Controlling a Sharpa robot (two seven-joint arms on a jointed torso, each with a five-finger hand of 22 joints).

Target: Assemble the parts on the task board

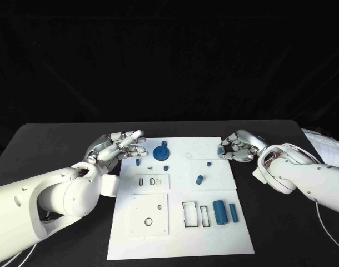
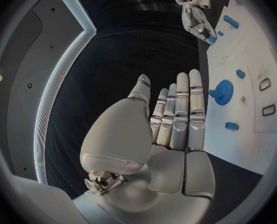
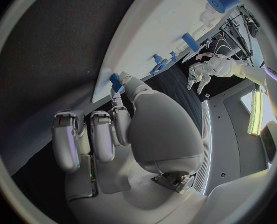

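While most blue parts [image 1: 219, 212] lie loose on the task board [image 1: 182, 233] in the middle of the table [image 1: 49, 144], the right hand [image 1: 238, 147] sits at the board's far right edge, its thumb and a finger pinching a small blue part [image 3: 116, 80] there, probably to lift it for fitting. The left hand [image 1: 120, 147] hovers by the far left edge beside the blue gear [image 1: 162, 153], fingers straight and holding nothing, likely waiting to assist.

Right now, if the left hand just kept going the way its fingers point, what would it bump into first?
Probably the blue gear standing on the task board. The left hand is open, its fingers aimed across the board's far edge toward it, though its height is unclear, so it might pass above.
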